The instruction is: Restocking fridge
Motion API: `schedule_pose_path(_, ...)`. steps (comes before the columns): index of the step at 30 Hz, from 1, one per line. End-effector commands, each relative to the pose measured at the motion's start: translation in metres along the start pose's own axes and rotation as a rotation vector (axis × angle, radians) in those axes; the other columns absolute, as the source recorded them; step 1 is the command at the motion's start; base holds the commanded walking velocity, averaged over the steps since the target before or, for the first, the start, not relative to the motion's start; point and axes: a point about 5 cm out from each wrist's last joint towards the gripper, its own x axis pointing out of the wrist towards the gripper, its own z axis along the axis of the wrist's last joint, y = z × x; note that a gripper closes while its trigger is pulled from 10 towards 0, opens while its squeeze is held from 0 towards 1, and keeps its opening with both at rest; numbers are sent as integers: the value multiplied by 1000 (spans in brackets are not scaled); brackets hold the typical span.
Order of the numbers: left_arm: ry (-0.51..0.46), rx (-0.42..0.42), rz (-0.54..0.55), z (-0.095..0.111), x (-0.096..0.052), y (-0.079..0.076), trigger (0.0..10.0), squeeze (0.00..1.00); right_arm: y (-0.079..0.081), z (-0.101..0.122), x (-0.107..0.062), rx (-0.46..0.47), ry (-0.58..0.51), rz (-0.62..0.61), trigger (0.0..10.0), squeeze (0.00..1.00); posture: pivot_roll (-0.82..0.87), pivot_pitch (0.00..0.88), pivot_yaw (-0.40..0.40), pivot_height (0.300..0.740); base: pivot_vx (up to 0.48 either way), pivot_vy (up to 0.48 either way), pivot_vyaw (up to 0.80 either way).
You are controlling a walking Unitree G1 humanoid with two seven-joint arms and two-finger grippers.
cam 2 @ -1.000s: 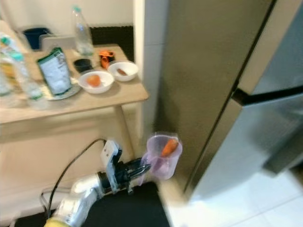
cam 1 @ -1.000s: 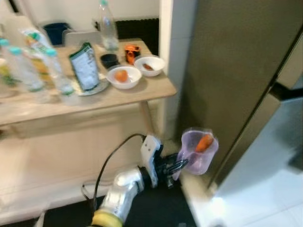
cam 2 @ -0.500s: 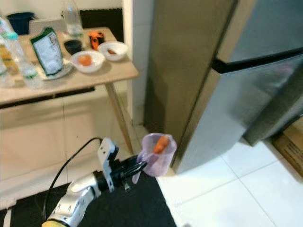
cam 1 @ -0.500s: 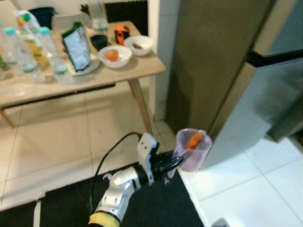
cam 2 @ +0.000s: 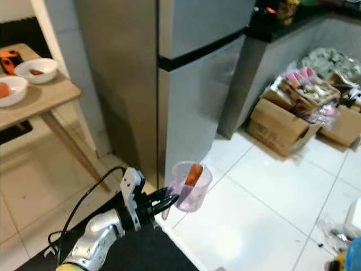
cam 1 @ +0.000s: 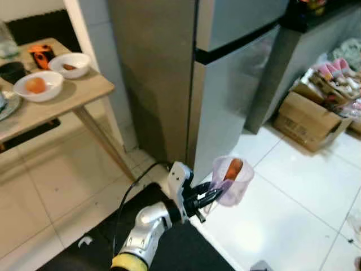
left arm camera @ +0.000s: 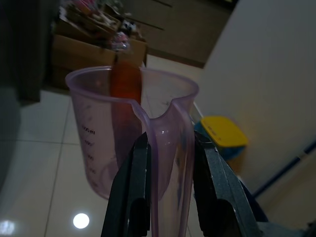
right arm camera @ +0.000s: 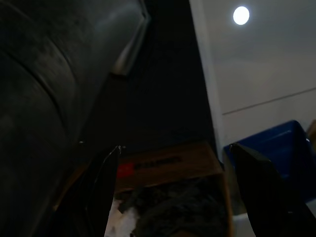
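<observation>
Inside left hand's (cam 1: 210, 198) cup (cam 1: 232, 180): a carrot (cam 1: 232, 169).

Even indoor light is filling the head views, and both are smearing slightly, softest toward the cardboard boxes (cam 1: 307, 116) at the edge. The steel fridge door (cam 2: 197, 96) is giving back a dull grey sheen, while its brown side is sitting in shade. In the left wrist view a ceiling lamp is glaring off the floor tiles (left arm camera: 80, 220). The right wrist view is lying very dark, with one lamp reflection (right arm camera: 241, 15) burning white.
</observation>
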Motion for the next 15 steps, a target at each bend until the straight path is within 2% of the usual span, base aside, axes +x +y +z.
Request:
schedule_pose_path(1,-13,9,84,-3,-4,7,10000,0,0,1,0,5,-8,-2,10000,0,-48,94,-28,740,0,0,0)
schedule_pose_path(5,7,7,169,-11,-11,16,10000,0,1,2,0,7,-14,-2,10000,0,-49,94,-27,740,0,0,0)
schedule_pose_path(7,56,-28,267,-26,-25,25,10000,0,1,2,0,10,-18,0,10000,0,-48,91,-28,740,0,0,0)
schedule_pose_path(8,56,-28,267,-26,-25,25,10000,0,1,2,0,10,-18,0,10000,0,-48,91,-28,740,0,0,0)
schedule_pose_path(10,105,-79,361,-42,-41,31,10000,0,2,2,0,10,-19,2,10000,0,-48,87,-29,740,0,-139,0)
schedule_pose_path(12,105,-79,361,-42,-41,31,10000,0,2,2,0,10,-19,2,10000,0,-48,87,-29,740,0,-277,0)
schedule_pose_path(15,165,-165,529,-67,-74,37,10000,0,2,3,0,9,-21,3,10000,0,-50,86,-31,740,0,-389,0)
